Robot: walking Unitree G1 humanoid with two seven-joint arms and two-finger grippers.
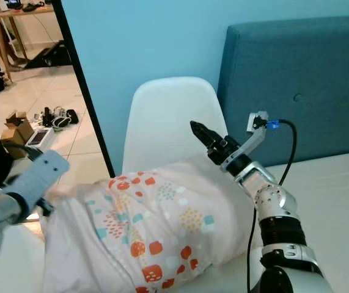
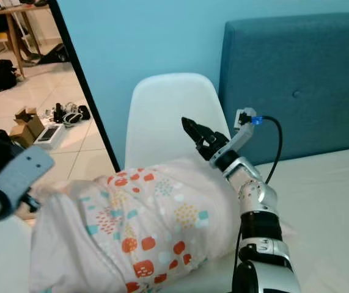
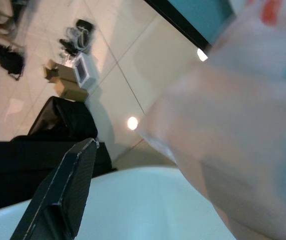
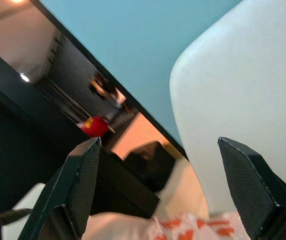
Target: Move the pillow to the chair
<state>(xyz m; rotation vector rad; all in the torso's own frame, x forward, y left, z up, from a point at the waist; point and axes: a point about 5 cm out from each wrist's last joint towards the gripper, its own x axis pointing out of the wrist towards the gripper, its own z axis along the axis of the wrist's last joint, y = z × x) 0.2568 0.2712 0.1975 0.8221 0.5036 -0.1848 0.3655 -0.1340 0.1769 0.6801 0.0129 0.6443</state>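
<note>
While the pillow (image 1: 143,229) lies with its long axis running left to right across the seat of the white chair (image 1: 168,119), the right gripper (image 1: 200,132) hovers just above its far right end, fingers spread and empty; left gripper's (image 3: 62,195) state is unclear.

Pillow (image 1: 150,232) in lower centre of frame, lying on the seat of the chair (image 1: 171,116), chair back rising behind it at centre. Headboard (image 1: 302,85) at upper right, bed (image 1: 339,201) below it at lower right. Boxes (image 1: 21,131) on the floor (image 1: 46,91) at left; worktop (image 1: 15,12) at upper left corner.
</note>
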